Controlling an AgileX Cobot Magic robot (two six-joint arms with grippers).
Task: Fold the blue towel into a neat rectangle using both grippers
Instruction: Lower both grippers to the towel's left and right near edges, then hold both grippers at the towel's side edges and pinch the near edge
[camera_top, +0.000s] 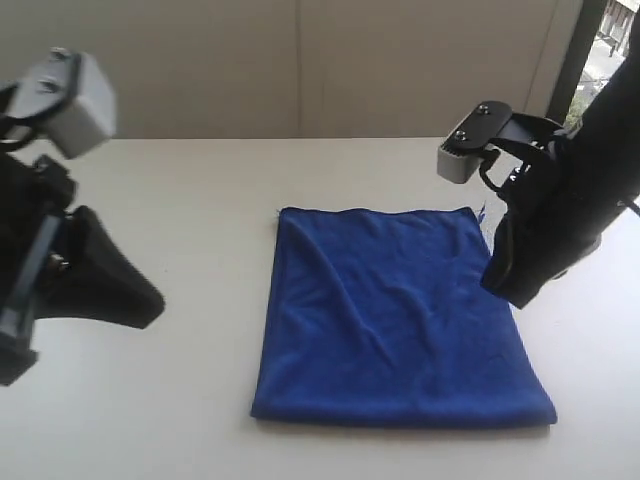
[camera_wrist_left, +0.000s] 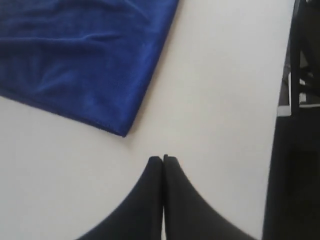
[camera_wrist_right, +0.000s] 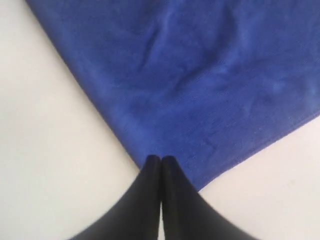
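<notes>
The blue towel (camera_top: 390, 320) lies flat on the white table as a rough rectangle with a few soft wrinkles. My left gripper (camera_top: 152, 298) is shut, off to the towel's left over bare table. In the left wrist view its closed tips (camera_wrist_left: 163, 158) sit a short way from a towel (camera_wrist_left: 85, 55) corner, with nothing held. My right gripper (camera_top: 508, 290) is shut beside the towel's right edge. In the right wrist view its tips (camera_wrist_right: 161, 159) cover a corner of the towel (camera_wrist_right: 200, 75). No cloth shows between the fingers.
The white table (camera_top: 200, 200) runs back to a beige wall (camera_top: 300, 60). A dark window frame (camera_top: 570, 50) stands at the back right. In the left wrist view the table's edge and dark framework (camera_wrist_left: 300, 100) lie to the right of the towel.
</notes>
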